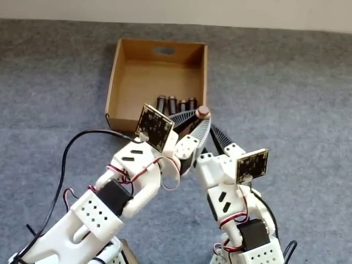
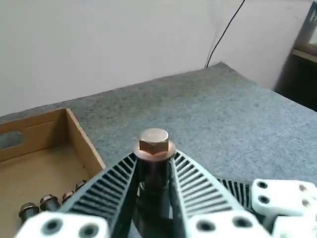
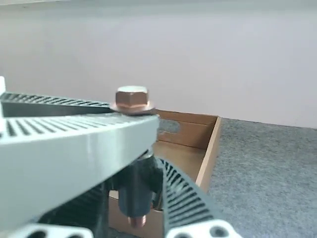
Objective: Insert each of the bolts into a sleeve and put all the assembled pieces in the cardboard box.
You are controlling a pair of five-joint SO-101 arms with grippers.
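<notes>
Working from both sides now, the two arms meet at the near right corner of the open brown cardboard box [image 1: 113,82]. Between them stands one partly assembled piece, upright with its head on top. The left gripper [image 2: 154,162] is opening around the bolt just under the flange. Its black ribbed fingers [image 2: 116,183] converge on the bolt from either side, and the copper-coloured hex-head bolt [image 2: 154,140] sits proud above them. The bolt is only partly in, though the right wrist view shows its copper tip poking out of the sleeve's lower end. The right gripper [image 3: 141,171] comes in from the other side and is clamped on the dark cylindrical sleeve lower down, one ribbed finger [image 3: 183,198] pressed against the sleeve's flank. In the high view the bolt head sits right over the box's right wall, close to the front corner, with both pairs of jaws narrowing to that one spot. Inside the box, four finished bolt-and-sleeve pieces [image 1: 176,103] lie in a row against the near wall. Grey carpet [image 1: 286,82] covers the table all round, and a black cable [image 1: 66,159] loops beside the left arm.
</notes>
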